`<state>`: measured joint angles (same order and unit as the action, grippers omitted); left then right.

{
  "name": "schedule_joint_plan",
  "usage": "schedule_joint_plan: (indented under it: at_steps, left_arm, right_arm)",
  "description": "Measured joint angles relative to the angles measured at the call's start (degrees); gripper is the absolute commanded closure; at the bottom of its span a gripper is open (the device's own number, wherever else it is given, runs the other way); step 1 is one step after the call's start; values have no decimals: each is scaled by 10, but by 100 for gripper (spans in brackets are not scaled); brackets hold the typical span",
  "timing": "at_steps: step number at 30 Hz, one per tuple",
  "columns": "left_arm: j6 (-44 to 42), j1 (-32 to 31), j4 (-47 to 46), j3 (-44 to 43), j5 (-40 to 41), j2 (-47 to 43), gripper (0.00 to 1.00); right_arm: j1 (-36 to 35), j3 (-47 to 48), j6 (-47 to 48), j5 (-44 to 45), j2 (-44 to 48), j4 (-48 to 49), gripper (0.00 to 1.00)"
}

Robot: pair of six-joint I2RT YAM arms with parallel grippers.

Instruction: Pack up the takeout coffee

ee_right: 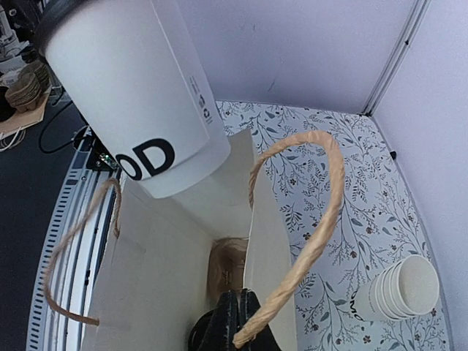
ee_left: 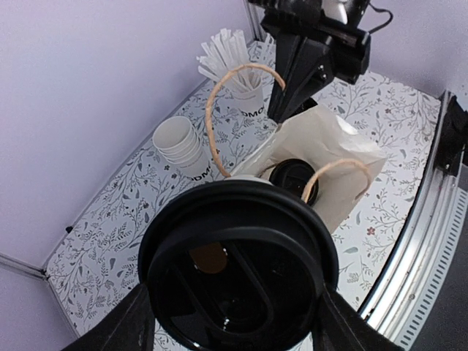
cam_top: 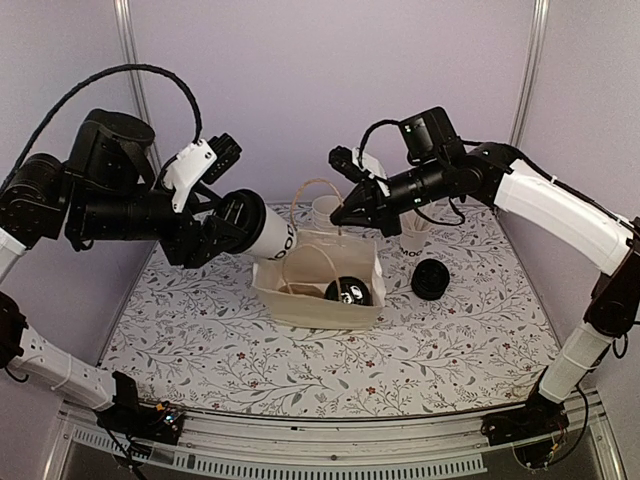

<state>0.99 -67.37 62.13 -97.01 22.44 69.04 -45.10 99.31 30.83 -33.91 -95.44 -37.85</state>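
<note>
My left gripper (cam_top: 232,226) is shut on a white "MOOD" coffee cup (cam_top: 268,236) with a black lid (ee_left: 238,263). It holds the cup tilted in the air, base toward the open mouth of the cream paper bag (cam_top: 318,300). The cup also shows in the right wrist view (ee_right: 139,95), just above the bag's opening. A second lidded cup (cam_top: 348,291) stands inside the bag. My right gripper (cam_top: 346,214) is shut on the bag's far loop handle (ee_right: 311,227), holding the bag open.
A loose black lid (cam_top: 432,279) lies on the table right of the bag. A stack of empty white cups (cam_top: 414,233) and a cup of white straws (ee_left: 241,80) stand behind the bag. Purple walls close the back and sides.
</note>
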Motion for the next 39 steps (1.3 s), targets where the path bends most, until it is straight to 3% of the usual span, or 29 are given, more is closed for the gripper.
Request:
schedule_joint_plan:
  at_steps: [14, 24, 39]
  left_arm:
    - [9, -10, -36, 79, -103, -51, 55]
    - [-34, -14, -18, 42, -79, 63, 56]
    - [-119, -17, 31, -10, -63, 136, 55]
  right_arm:
    - [0, -31, -32, -60, 0, -22, 100]
    - [-4, -33, -28, -100, 0, -38, 100]
    - [-11, -17, -1, -140, 0, -76, 100]
